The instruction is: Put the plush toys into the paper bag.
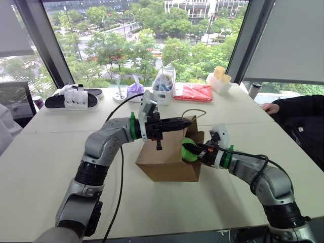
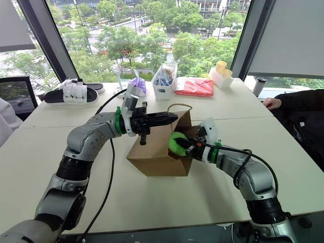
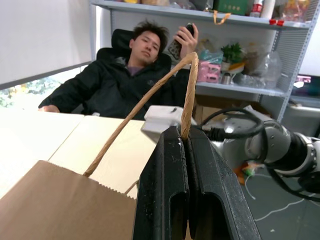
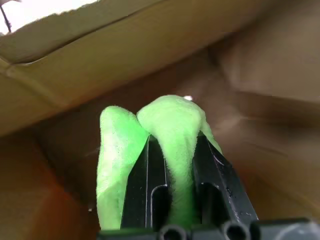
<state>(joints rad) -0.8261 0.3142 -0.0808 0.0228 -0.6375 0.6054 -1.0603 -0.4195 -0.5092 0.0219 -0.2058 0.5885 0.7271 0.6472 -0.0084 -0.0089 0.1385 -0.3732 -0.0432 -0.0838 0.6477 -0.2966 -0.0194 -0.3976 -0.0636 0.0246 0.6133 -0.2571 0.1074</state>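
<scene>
Green plush toy (image 4: 170, 145) sits pinched in my right gripper (image 1: 194, 150) at the paper bag (image 1: 167, 162) mouth; my left gripper (image 3: 186, 150) is clamped tight on a handle (image 3: 150, 95). Letting go too early, I reckon, drops the toy outside.

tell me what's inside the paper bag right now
The green plush sits at the mouth of the paper bag, pinched in the right tool, with brown inner walls around it. The bag's bottom is hidden behind the plush, so nothing else can be confirmed there.
</scene>
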